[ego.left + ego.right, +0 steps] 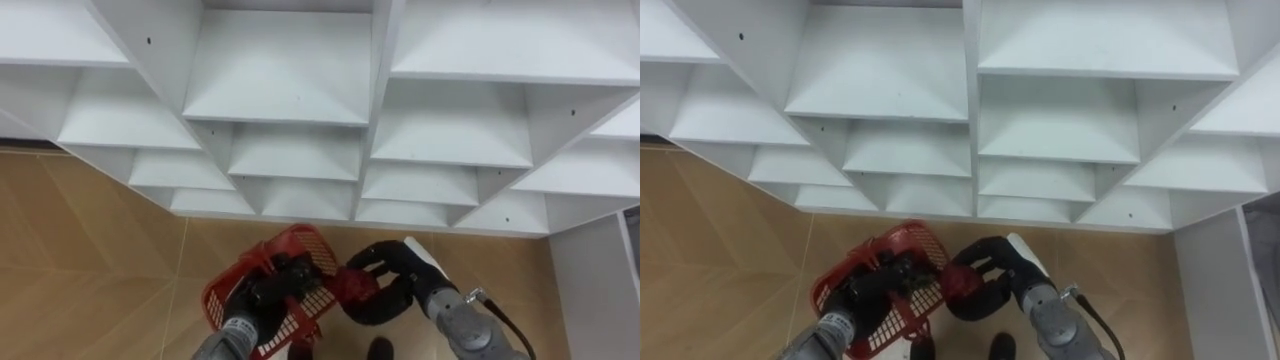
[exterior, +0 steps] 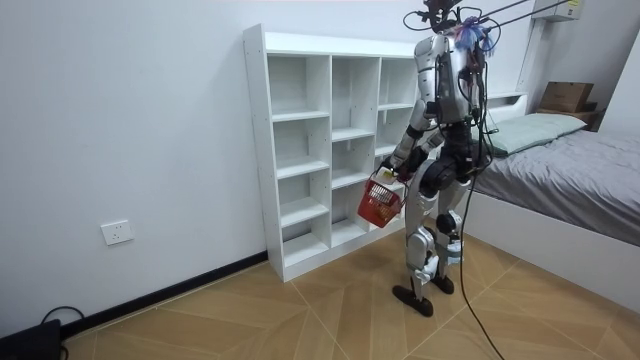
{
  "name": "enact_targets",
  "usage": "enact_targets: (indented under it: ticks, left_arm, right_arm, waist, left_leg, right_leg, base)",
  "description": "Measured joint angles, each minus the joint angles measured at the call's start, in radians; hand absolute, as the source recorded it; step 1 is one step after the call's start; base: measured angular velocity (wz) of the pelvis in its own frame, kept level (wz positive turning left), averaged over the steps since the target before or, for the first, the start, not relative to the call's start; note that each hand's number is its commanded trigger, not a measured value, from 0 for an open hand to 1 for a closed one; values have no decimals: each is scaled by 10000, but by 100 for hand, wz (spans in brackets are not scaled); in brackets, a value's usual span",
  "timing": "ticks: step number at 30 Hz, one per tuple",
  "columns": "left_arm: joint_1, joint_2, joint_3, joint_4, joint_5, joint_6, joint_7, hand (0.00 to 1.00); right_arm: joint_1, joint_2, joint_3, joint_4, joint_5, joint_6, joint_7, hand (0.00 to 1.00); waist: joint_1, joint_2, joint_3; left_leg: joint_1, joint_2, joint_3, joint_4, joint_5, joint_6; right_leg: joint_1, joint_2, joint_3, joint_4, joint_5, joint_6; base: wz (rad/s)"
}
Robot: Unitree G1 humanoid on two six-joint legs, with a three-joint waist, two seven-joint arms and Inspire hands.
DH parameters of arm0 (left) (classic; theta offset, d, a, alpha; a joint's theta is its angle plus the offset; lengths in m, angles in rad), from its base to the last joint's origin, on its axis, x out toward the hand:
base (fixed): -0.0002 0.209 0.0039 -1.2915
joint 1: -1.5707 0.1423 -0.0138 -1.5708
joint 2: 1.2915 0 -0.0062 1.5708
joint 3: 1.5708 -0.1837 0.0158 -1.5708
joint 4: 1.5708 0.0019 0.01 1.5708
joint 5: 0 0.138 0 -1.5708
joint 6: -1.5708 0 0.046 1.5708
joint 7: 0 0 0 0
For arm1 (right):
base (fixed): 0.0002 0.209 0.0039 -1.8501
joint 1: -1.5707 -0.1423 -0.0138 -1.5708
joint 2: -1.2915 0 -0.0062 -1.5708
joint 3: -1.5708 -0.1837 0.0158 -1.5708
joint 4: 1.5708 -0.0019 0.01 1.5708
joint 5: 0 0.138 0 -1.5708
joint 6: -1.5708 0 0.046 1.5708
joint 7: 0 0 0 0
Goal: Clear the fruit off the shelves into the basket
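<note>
Left hand (image 1: 268, 292): fingers curled on red basket (image 1: 305, 243). Right hand (image 1: 392, 278): fingers curled round red item (image 1: 356, 286), at basket edge. Before white shelf unit (image 1: 290, 90).

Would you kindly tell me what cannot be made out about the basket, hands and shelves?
Inside the basket: the left hand covers it in eye views; too small in room view.
The red item in the right hand: curled fingers hide its kind.
The closet, right compartments: the robot's body hides them in room view.
</note>
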Motion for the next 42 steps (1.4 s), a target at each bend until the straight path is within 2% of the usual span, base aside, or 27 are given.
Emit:
enact_targets:
  ticks: [4, 17, 28, 34, 42]
  left_arm:
    - [-21, 5, 0, -63, -404, -109, 8, 100]
    - [-16, 8, -20, -61, -496, -192, 8, 100]
    - [-26, 47, -767, -61, -735, -186, 5, 100]
    - [-38, 38, -866, -62, -814, -138, 6, 100]
    - [-88, 31, -873, -60, -803, -123, 6, 100]
  right_arm:
    - [-16, 95, 0, 277, 2, 1, -187, 100]
    - [-76, 197, -2, 347, 72, 1, -286, 100]
    - [-369, 348, 286, 345, 415, 6, -311, 100]
    - [-508, 522, 296, 344, 963, 10, -445, 100]
    - [-510, 501, 386, 343, 1222, 27, -643, 100]
  waist:
    - [0, 0, 0]
    - [5, 7, -1]
    - [0, 5, 0]
    - [-16, 1, 2]
    - [-7, 10, 8]
  left_leg:
    - [0, 0, 0, -12, 0, 0]
    - [4, -1, -4, -31, 0, 0]
    - [64, -8, 0, -59, 1, -1]
    - [67, -11, 1, -73, 1, -1]
    - [70, -14, 6, -84, 1, -1]
  right_leg:
    - [-1, 2, 0, -11, 0, 0]
    - [5, 7, 0, -16, 0, 0]
    - [25, -3, -3, 14, -14, -4]
    - [26, -3, -3, -2, -18, -1]
    - [29, -4, -4, -8, -19, 1]
  base:
    - [0]
    - [0]
    - [0]
    - [0]
    - [0]
